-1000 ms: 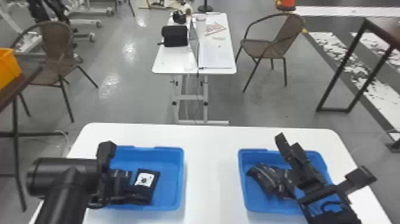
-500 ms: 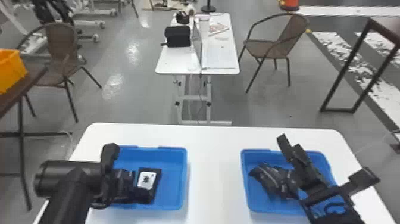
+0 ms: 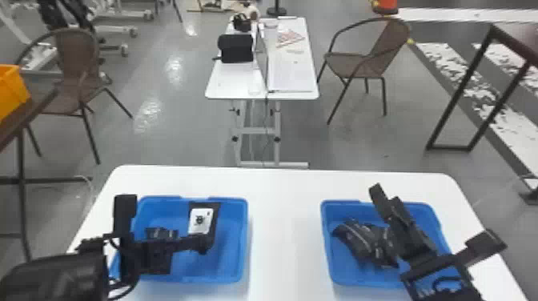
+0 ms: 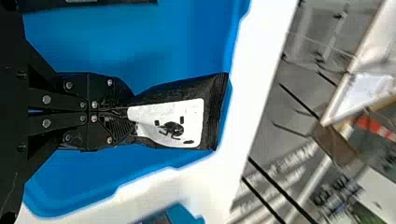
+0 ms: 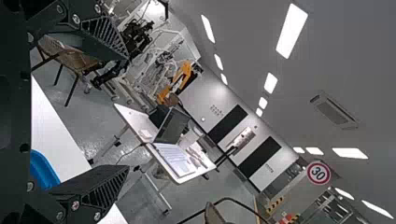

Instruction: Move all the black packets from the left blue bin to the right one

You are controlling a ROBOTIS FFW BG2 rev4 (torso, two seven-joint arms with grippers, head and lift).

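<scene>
One black packet [image 4: 212, 112] is gripped by its near end in the left jaws [image 4: 133, 111], its long axis aligned with them, at the left blue bin [image 3: 234, 244]. The right blue bin [image 3: 325, 240] is still well below the right jaws [image 5: 126, 112], which are spread open

Two brown chairs [image 3: 387, 44] — white desk [image 3: 232, 80] between them — orange crate [image 3: 11, 90] at left.

White table [image 3: 285, 232] beneath left blue bin [image 3: 233, 240] and right bin [image 3: 356, 277]
</scene>
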